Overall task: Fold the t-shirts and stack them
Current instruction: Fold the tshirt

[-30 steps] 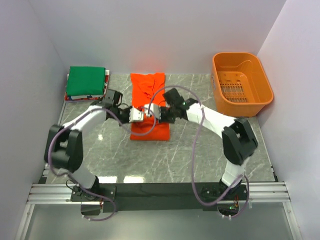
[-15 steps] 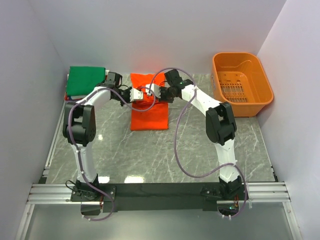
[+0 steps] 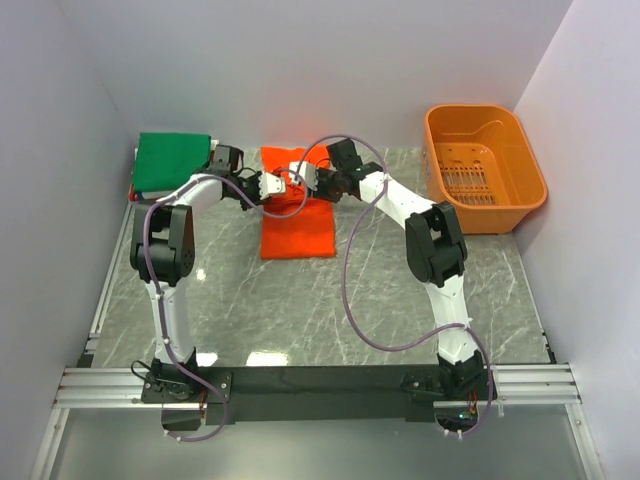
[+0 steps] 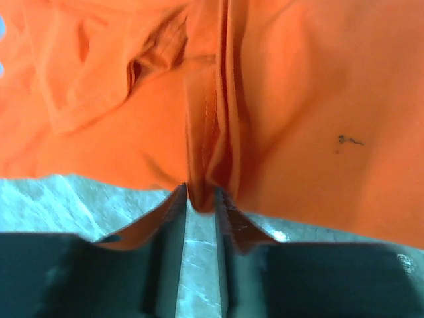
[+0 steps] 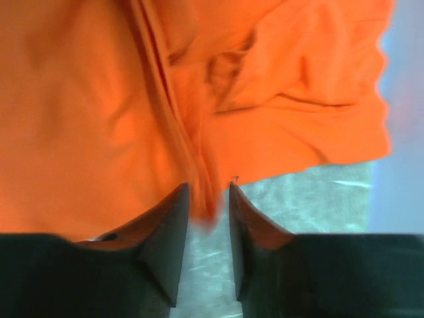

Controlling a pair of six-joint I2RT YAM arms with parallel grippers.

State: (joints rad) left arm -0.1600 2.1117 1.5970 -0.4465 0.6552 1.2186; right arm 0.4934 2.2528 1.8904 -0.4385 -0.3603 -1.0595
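The bright orange-red t-shirt [image 3: 298,232] lies at the back middle of the table, its near part doubled over toward the far end. My left gripper [image 3: 268,186] and right gripper [image 3: 308,183] face each other over its far half. In the left wrist view the left gripper [image 4: 201,197] is opening on a pinched fold of the shirt [image 4: 298,99]. In the right wrist view the right gripper [image 5: 209,197] is releasing a blurred fold of the shirt [image 5: 79,99] from its opening jaws. The green folded t-shirt [image 3: 172,163] lies at the back left on thinner folded ones [image 3: 134,192].
A rigid orange plastic basket [image 3: 520,190] stands at the back right. White walls close in the left, right and back sides. The marble tabletop [image 3: 330,300] runs between the shirt and the arm bases.
Both grippers have moved from the shirt's middle toward the back, carrying its near edge over. The shirt now lies shorter on the table. Both arms are stretched further out.
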